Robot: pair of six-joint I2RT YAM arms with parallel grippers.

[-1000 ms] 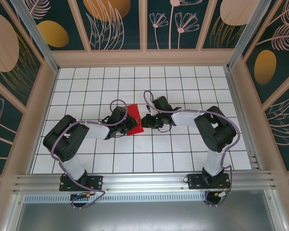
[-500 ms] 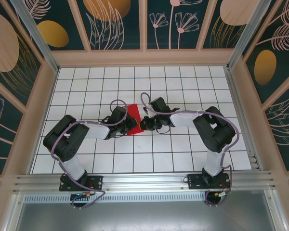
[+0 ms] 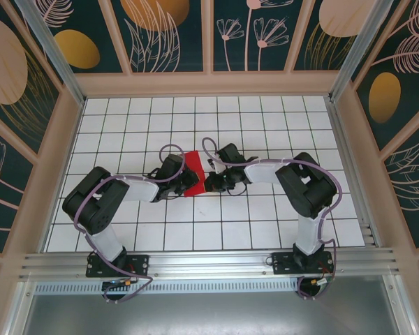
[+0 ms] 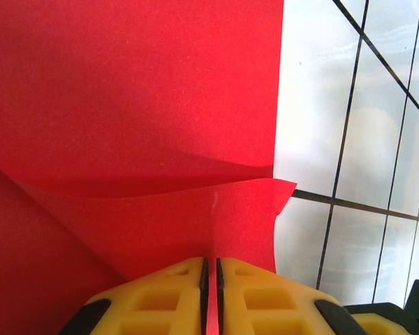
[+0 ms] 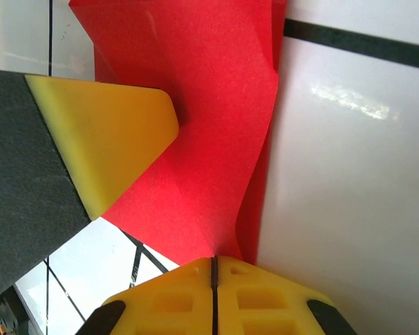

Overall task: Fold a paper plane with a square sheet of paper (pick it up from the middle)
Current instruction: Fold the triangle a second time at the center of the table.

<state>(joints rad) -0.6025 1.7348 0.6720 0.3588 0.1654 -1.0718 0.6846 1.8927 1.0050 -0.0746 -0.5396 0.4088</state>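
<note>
Two grippers pinch one red square sheet of paper (image 3: 195, 169) at mid-table.
Your sheet lies partly folded on the white grid table (image 3: 265, 125) between the arms, with one flap lifted. Your left gripper (image 4: 211, 262) is closed on that raised flap's edge, with paper between its near-touching pads. Your right gripper (image 5: 214, 260) is clamped tight on the sheet's right-hand edge. A yellow pad (image 5: 108, 132) of the left gripper rests against the paper nearby.
</note>
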